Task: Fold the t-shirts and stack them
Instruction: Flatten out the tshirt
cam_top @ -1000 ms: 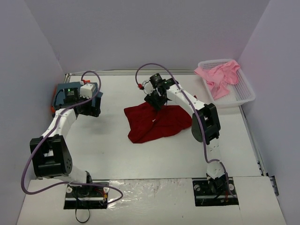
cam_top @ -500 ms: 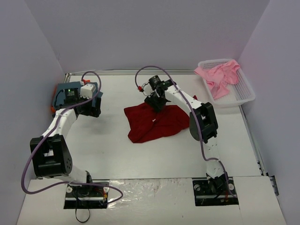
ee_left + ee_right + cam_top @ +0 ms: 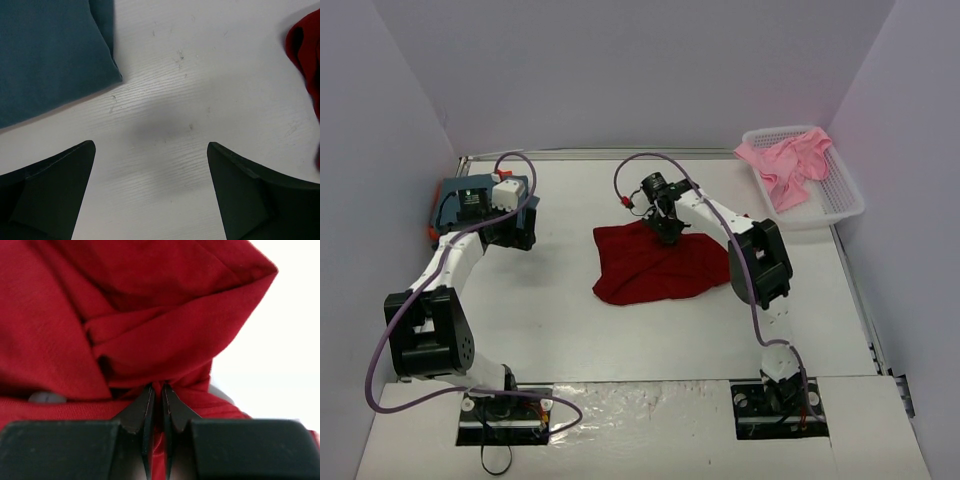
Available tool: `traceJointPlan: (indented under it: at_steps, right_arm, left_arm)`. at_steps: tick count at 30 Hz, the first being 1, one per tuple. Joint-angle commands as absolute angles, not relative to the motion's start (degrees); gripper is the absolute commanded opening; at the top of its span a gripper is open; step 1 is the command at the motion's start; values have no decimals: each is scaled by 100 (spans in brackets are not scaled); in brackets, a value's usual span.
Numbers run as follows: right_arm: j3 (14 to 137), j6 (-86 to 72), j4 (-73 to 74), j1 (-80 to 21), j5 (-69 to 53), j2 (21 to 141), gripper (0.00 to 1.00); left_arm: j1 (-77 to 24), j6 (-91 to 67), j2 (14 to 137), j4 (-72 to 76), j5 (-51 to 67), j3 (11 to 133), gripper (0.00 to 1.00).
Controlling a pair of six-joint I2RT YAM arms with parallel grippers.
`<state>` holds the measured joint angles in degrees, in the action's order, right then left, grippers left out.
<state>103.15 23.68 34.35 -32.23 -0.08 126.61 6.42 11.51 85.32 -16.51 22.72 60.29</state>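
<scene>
Near the desk's middle, the right end effector (image 3: 157, 395) is pinched tight on a thin fold of the crumpled dark red cloth t-shirt (image 3: 655, 265), which could slip free when pulled, while the left end effector (image 3: 150, 190) hangs wide open and empty.

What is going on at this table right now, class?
The right gripper is shut on a fold of the dark red t-shirt, which lies crumpled mid-table. The left gripper hangs open over bare table beside the folded teal-blue t-shirt at the far left. The light pink t-shirt lies unfolded in the white basket at the far right.
</scene>
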Motion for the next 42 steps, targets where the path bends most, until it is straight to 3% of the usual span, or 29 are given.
traceJointPlan:
  at_steps: [1,16,24,30,34,42]
  right_arm:
    - [10047,2399,3709,-3191,263,11508,0]
    - [8860,3050,3972,-3085,-737,8950,0]
    - [7025,3217,4078,-2638,-949,7516,0]
    - [6610,3164,4096,-2409,-1283,7023,0]
    - [6443,3190,4113,-2242,-1240,6970,0]
    - [6258,3225,4122,-2197,-1195,7145,0]
  left_arm:
    - [537,1151,8402,-1678,2382,6178,94]
    - [-658,1266,8622,-2188,1942,7118,94]
    - [-1168,801,9754,-2417,2486,8401,94]
    - [-1503,247,10967,-2347,2908,9237,100]
    - [-1713,-130,11574,-2206,3173,9483,89]
    - [-2232,-176,12260,-2162,3120,9948,85]
